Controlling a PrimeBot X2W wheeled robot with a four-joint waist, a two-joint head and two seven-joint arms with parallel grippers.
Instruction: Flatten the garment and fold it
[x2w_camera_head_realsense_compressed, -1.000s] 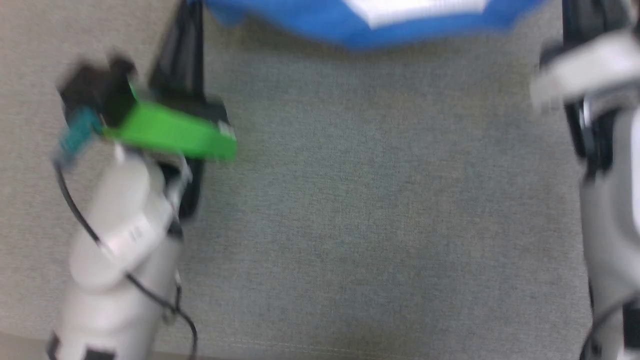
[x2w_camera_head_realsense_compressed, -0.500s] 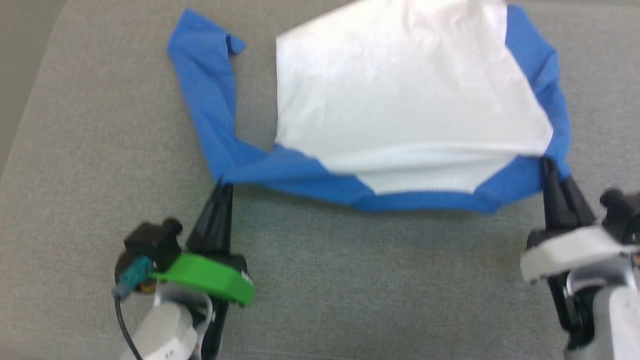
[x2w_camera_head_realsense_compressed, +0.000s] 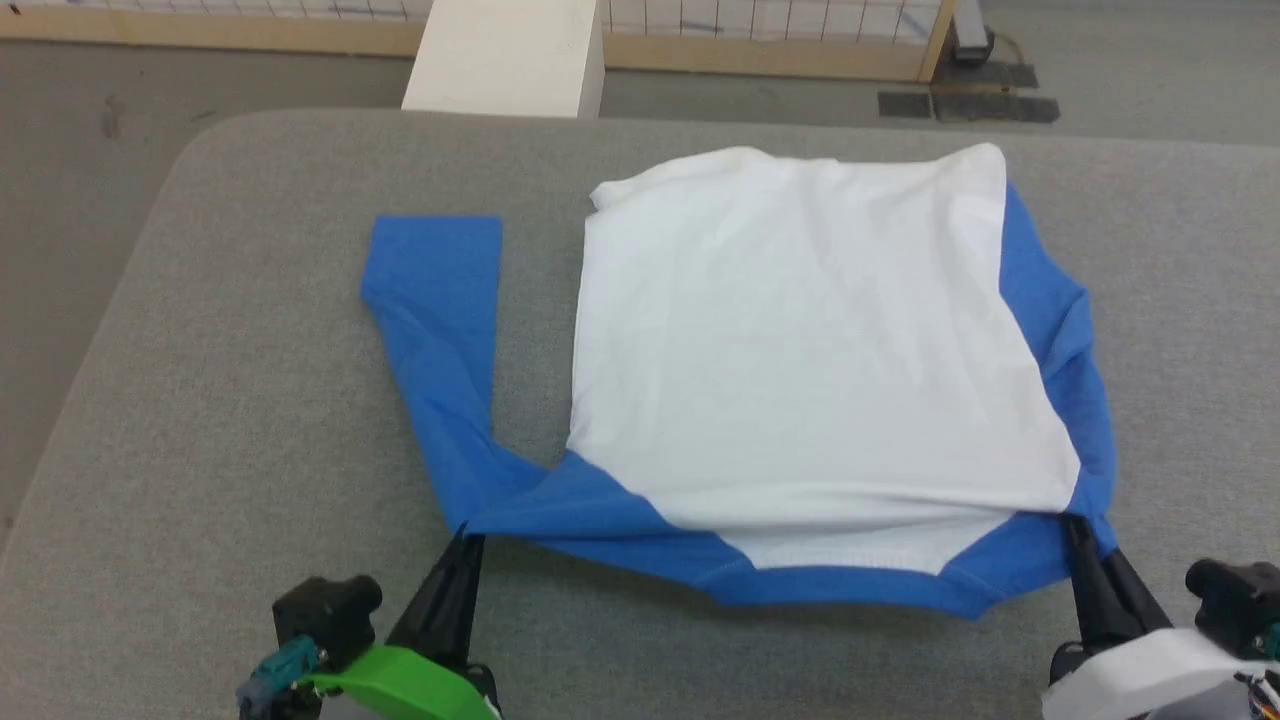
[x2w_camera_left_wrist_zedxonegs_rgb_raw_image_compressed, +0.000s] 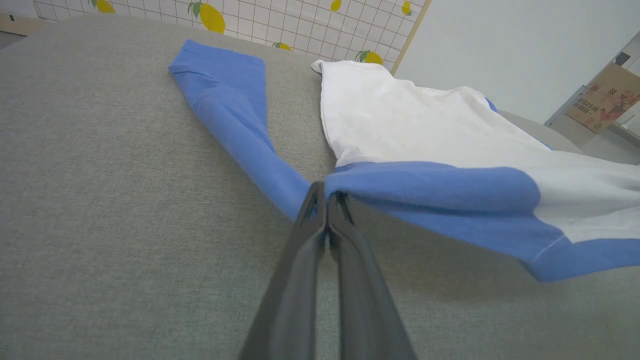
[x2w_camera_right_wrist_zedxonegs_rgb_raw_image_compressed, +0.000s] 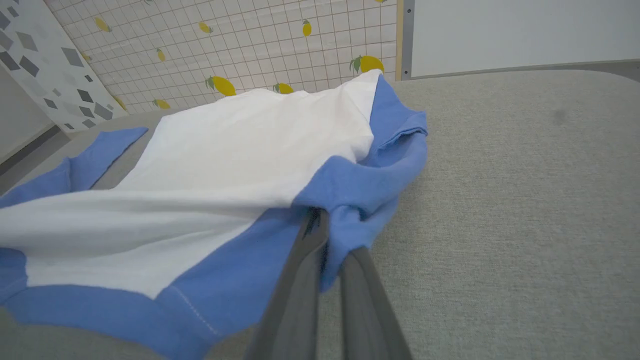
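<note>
The bench (x2w_camera_head_realsense_compressed: 250, 350) is padded grey weave. You see the thin garment (x2w_camera_head_realsense_compressed: 800, 350) spread out, with the left gripper (x2w_camera_head_realsense_compressed: 466, 538) and right gripper (x2w_camera_head_realsense_compressed: 1073, 524) each clamped on a blue shoulder corner.

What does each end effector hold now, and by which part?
The shirt. The left end effector pinches its blue near-left corner, where the sleeve starts; the right end effector pinches its blue near-right corner.
</note>
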